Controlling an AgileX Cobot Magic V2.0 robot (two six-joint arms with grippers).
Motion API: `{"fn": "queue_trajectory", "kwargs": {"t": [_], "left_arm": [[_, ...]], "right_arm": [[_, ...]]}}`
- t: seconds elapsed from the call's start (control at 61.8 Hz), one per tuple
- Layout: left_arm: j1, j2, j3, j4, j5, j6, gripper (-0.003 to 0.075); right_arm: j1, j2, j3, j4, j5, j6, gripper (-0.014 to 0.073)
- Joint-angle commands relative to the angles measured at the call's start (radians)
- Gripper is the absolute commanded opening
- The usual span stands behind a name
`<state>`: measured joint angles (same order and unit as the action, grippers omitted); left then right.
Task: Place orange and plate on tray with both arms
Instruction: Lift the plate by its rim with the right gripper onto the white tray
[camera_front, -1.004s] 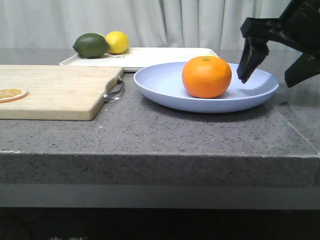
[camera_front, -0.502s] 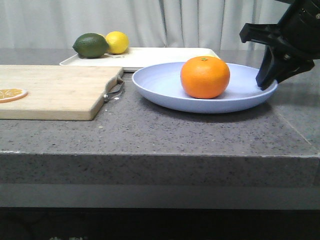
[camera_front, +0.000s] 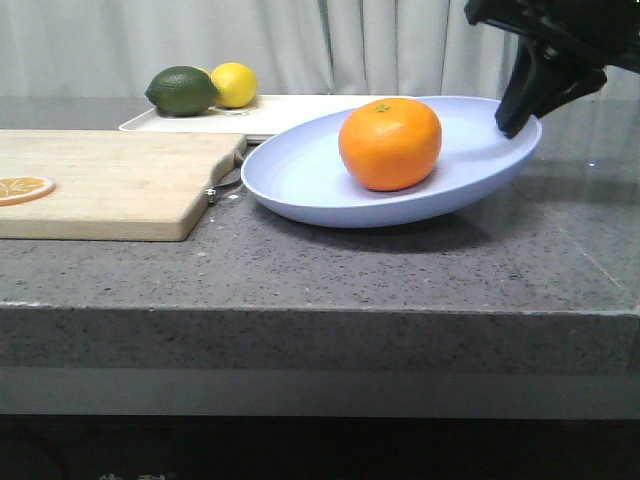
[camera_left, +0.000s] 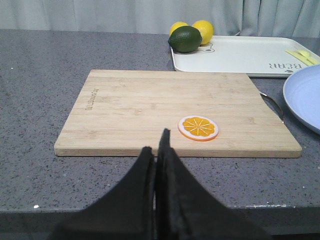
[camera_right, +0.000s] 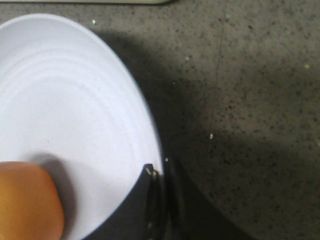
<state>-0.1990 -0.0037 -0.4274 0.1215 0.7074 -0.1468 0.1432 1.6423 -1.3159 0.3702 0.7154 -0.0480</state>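
The wide, shallow, pale lavender-blue plate (camera_front: 400, 170) sits tilted on the grey speckled stone counter (camera_front: 300, 265): its right edge is raised, pinched in the black angular right gripper (camera_front: 512, 122), while its left edge rests low just beside the light wooden cutting board (camera_front: 110, 180). The right wrist view shows that gripper's dark fingers (camera_right: 150, 200) clamped over the rim, one inside the bowl and one beneath. The whole round bright-orange orange (camera_front: 390, 143) rides inside the plate, close to the middle and downhill of the grip. The flat cream-white tray (camera_front: 300, 108) lies directly behind the plate, farther from the robot and a little left, with a dark green avocado (camera_front: 182, 90) and a yellow lemon (camera_front: 234, 84) on its far left corner. So the carry seems to run away and leftward from the right gripper, and the slope could roll the fruit toward the low edge. The black left gripper (camera_left: 157, 150) hangs pressed closed on nothing over the near edge of the cutting board, near a flat dried orange slice (camera_left: 198, 127), well apart from the plate's unsupported side.
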Motion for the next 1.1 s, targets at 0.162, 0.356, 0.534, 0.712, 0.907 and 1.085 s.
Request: {"fn": "queue_trajectory", "kwargs": {"t": [0.162,0.356,0.534,0.712,0.907,1.085], "left_arm": [[0.001,-0.017,-0.025,-0.001,-0.089,-0.008,-0.0018],[0.001,-0.017,-0.025,-0.001,-0.089,-0.008,-0.0018],[0.001,-0.017,-0.025,-0.001,-0.089,-0.008,-0.0018],[0.001,-0.017,-0.025,-0.001,-0.089,-0.008,-0.0018],[0.001,-0.017,-0.025,-0.001,-0.089,-0.008,-0.0018],[0.001,-0.017,-0.025,-0.001,-0.089,-0.008,-0.0018]], "right_arm": [[-0.003,0.081,-0.286,0.113,0.044,0.048,-0.006],[-0.003,0.24,-0.538,0.165,0.082,0.077,-0.006],[-0.002,0.393,-0.778,0.17,0.105,0.129,-0.006],[-0.002,0.57,-1.016,0.17,0.104,0.202,-0.006],[0.0,0.731,-1.239,0.17,0.095,0.254,-0.006],[0.0,0.821,-1.346,0.171,0.07,0.312,-0.006]]}}
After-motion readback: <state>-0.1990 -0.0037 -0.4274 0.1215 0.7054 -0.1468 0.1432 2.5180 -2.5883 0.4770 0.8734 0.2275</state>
